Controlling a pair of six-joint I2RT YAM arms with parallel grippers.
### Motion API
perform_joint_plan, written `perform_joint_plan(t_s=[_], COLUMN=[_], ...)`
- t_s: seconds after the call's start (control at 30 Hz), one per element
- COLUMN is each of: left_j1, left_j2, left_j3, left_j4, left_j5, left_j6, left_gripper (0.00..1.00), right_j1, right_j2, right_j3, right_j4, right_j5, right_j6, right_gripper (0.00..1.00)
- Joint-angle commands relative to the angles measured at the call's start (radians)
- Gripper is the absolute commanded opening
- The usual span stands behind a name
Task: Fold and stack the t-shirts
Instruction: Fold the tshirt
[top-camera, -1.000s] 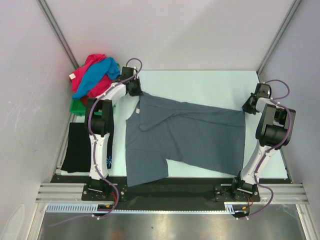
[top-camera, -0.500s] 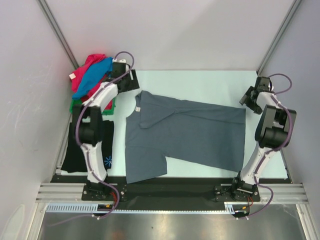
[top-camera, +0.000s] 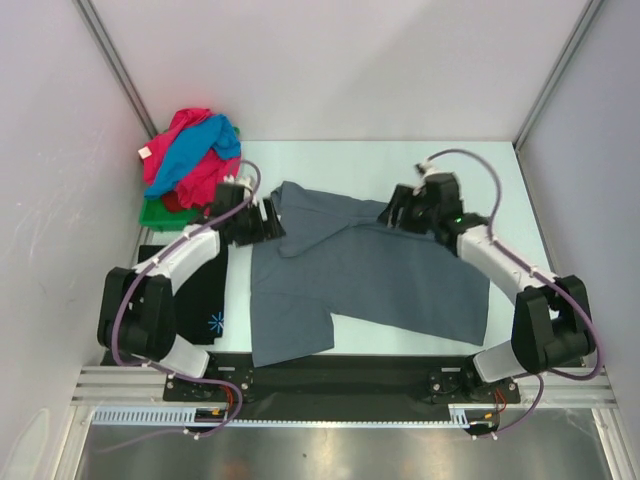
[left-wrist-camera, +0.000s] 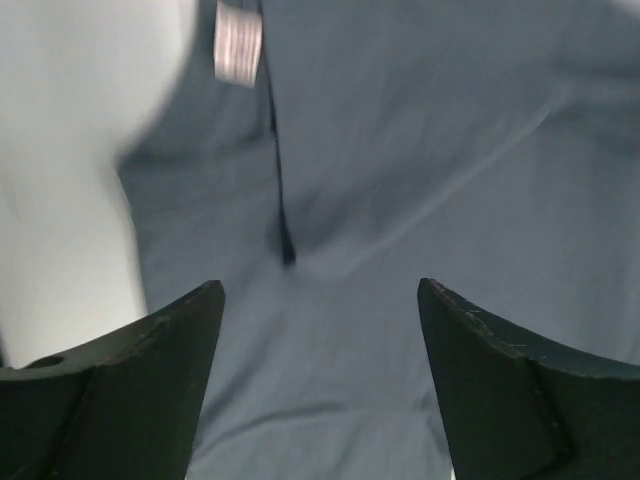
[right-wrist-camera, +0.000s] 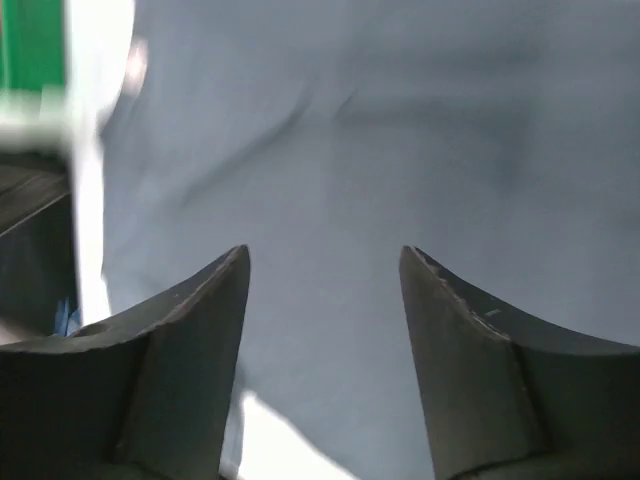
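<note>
A slate-grey t-shirt (top-camera: 380, 270) lies spread across the table, collar end to the left, with a fold running over its upper left part. My left gripper (top-camera: 272, 222) hovers open over the collar area; in the left wrist view the gripper (left-wrist-camera: 320, 290) frames bare grey cloth, with the white neck label (left-wrist-camera: 238, 40) ahead. My right gripper (top-camera: 392, 212) hangs open above the shirt's far edge, and its wrist view shows the gripper (right-wrist-camera: 323, 255) with mostly grey cloth (right-wrist-camera: 400, 130) below. A black t-shirt (top-camera: 205, 295) with a small blue-white print (top-camera: 217, 322) lies at the left.
A heap of pink and blue shirts (top-camera: 190, 155) sits on a green tray (top-camera: 155, 212) at the back left corner; the tray (right-wrist-camera: 30, 45) also shows in the right wrist view. Walls close the table in on three sides.
Both grippers went from shut to open, letting go of the grey shirt's far corners. Both arms then swung inward and higher over the shirt, the right one far to the left.
</note>
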Motion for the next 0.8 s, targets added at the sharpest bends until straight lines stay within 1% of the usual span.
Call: perform_joint_plan(t_s=[0.0,0.03,0.07,0.1,0.17,0.2,0.3,0.37,0.43,0.53,0.57,0.6,0.63,0.67,0.73,0.77], left_j1=[-0.033,-0.04,-0.048,-0.06,-0.067,-0.067,-0.065,-0.065,-0.065,-0.065,-0.065,-0.065,-0.064,-0.063,-0.062,-0.059], left_j2=[-0.007,0.007,0.013,0.028,0.039,0.041,0.067,0.097,0.127,0.166,0.171,0.177,0.18,0.18,0.17,0.162], left_j3=[-0.102,-0.115,-0.131,-0.135,-0.142,-0.143,-0.134,-0.122,-0.11,-0.111,-0.114,-0.117,-0.116,-0.111,-0.093,-0.087], left_j4=[0.086,0.113,0.12,0.124,0.141,0.15,0.17,0.175,0.18,0.209,0.224,0.239,0.259,0.264,0.27,0.27], left_j5=[0.06,0.062,0.063,0.044,0.022,0.016,-0.003,0.002,0.034,0.075,0.085,0.1,0.12,0.128,0.122,0.108], left_j6=[-0.061,-0.066,-0.069,-0.068,-0.068,-0.065,-0.043,-0.035,-0.044,-0.071,-0.078,-0.086,-0.1,-0.104,-0.112,-0.115], left_gripper=[0.8,0.79,0.78,0.78,0.78,0.78,0.79,0.8,0.79,0.78,0.76,0.71,0.64,0.52,0.4,0.3], right_j1=[0.132,0.168,0.194,0.245,0.286,0.329,0.389,0.403,0.411,0.411,0.411,0.409,0.408,0.406,0.399,0.395], right_j2=[-0.006,0.005,0.032,0.046,0.089,0.104,0.166,0.189,0.19,0.172,0.167,0.161,0.158,0.161,0.173,0.178], right_j3=[-0.086,-0.098,-0.118,-0.126,-0.143,-0.142,-0.119,-0.12,-0.126,-0.146,-0.149,-0.152,-0.154,-0.154,-0.155,-0.157], right_j4=[0.16,0.218,0.241,0.296,0.353,0.385,0.414,0.431,0.451,0.453,0.447,0.435,0.428,0.424,0.422,0.425], right_j5=[-0.145,-0.151,-0.153,-0.165,-0.169,-0.159,-0.134,-0.134,-0.136,-0.114,-0.098,-0.09,-0.084,-0.079,-0.082,-0.084], right_j6=[0.082,0.098,0.113,0.147,0.178,0.191,0.216,0.234,0.259,0.253,0.245,0.238,0.222,0.218,0.216,0.221], right_gripper=[0.65,0.61,0.59,0.54,0.5,0.45,0.43,0.42,0.42,0.42,0.41,0.42,0.41,0.41,0.41,0.41])
